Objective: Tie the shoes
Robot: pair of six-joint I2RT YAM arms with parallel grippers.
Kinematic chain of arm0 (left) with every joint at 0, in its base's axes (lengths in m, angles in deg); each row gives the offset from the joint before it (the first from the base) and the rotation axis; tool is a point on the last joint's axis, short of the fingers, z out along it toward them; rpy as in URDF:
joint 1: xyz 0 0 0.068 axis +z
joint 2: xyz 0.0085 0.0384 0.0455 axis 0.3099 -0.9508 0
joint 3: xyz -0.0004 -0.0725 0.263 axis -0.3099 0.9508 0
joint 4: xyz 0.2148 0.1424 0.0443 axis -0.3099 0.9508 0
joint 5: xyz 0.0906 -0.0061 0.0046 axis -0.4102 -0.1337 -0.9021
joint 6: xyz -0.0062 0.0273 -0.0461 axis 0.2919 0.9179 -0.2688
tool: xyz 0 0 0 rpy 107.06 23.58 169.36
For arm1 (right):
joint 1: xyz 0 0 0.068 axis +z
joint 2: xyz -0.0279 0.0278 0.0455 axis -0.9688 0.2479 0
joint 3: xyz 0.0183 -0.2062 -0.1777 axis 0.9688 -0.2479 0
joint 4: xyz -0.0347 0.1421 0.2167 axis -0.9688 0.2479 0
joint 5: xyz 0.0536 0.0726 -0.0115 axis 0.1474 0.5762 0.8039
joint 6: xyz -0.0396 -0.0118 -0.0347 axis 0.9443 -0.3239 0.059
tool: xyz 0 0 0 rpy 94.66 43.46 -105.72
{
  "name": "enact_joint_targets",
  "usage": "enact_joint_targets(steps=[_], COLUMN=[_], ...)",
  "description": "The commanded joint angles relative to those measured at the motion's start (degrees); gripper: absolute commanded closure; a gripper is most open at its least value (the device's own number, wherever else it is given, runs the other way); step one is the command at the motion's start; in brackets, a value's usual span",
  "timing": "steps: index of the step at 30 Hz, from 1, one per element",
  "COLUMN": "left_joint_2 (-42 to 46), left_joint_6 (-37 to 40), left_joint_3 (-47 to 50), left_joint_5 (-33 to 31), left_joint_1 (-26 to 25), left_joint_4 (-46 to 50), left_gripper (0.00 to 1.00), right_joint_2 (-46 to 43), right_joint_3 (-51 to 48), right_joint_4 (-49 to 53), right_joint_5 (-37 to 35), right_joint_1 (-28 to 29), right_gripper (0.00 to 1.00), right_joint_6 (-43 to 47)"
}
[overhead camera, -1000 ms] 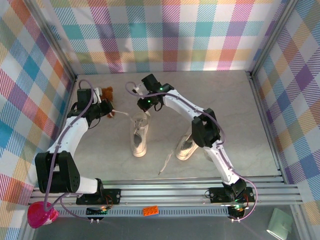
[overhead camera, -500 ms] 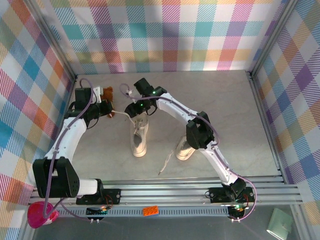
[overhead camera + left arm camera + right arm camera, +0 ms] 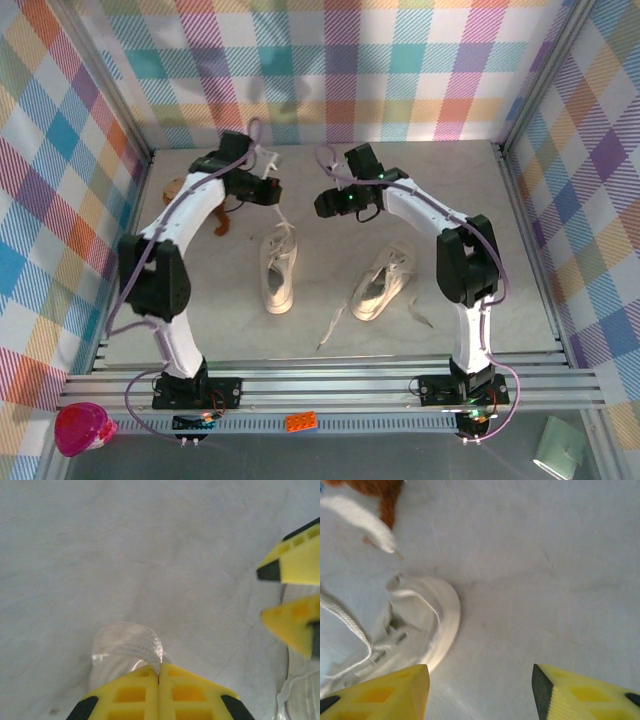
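Two cream sneakers lie mid-table: the left shoe (image 3: 278,272) and the right shoe (image 3: 380,285), whose loose lace (image 3: 330,325) trails toward the front. My left gripper (image 3: 270,192) hovers behind the left shoe, shut on that shoe's white lace (image 3: 132,640), which runs up from the shoe to the closed fingers (image 3: 135,695). My right gripper (image 3: 324,203) is open beside it to the right, with nothing between its fingertips (image 3: 415,685). Below it in the right wrist view lie the left shoe (image 3: 422,625) and a free lace end (image 3: 365,517).
A brown plush toy (image 3: 178,187) sits at the back left, partly behind my left arm, and shows at the top edge of the right wrist view (image 3: 382,492). Checked walls close the table on three sides. The right gripper's yellow fingers (image 3: 295,562) stand close to my left gripper.
My left arm has swung from the left toward the back centre, carrying the lace. My right gripper has opened and drawn back to the right of the left shoe.
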Motion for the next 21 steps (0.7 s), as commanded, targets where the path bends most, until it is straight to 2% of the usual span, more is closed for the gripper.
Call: enact_joint_targets(steps=[1,4,5,8,9,15,19,21], left_joint_2=[-5.4,-8.6,-9.0,-9.4,-9.2,-3.6,1.9,4.3], left_joint_6=[7.7,7.6,7.2,5.6,4.7,0.7,3.2,5.3], left_joint_3=[-6.2,-7.6,-7.3,-6.3,-6.0,-0.8,5.5,9.0], left_joint_5=[0.1,-2.2,-4.5,-11.0,-12.3,-11.9,-8.4,-10.0], left_joint_1=[-3.8,-4.3,-4.3,-3.5,-2.9,1.3,0.0,-2.3], left_joint_4=[11.2,11.0,10.2,7.9,7.4,2.5,-0.3,-1.8], left_gripper=[1.00,1.00,0.95,0.69,0.67,0.62,0.63,0.63], right_joint_2=[-2.9,-4.0,-4.1,-3.3,-3.0,-0.8,0.4,1.4], right_joint_3=[-5.4,-8.4,-8.9,-8.7,-8.6,-8.3,-7.9,-6.4], right_joint_4=[-5.0,-6.6,-6.9,-7.0,-7.1,-8.5,-8.1,-5.9], right_joint_5=[-1.5,-1.5,-1.5,-0.9,-0.5,1.5,0.6,-2.7], right_joint_1=[0.2,-0.5,-0.6,-0.6,-0.6,-0.5,-0.2,-0.2], right_gripper=[0.43,0.44,0.44,0.45,0.46,0.54,0.57,0.58], right_joint_6=[2.1,1.5,1.4,0.3,-0.2,-4.3,-4.7,-4.7])
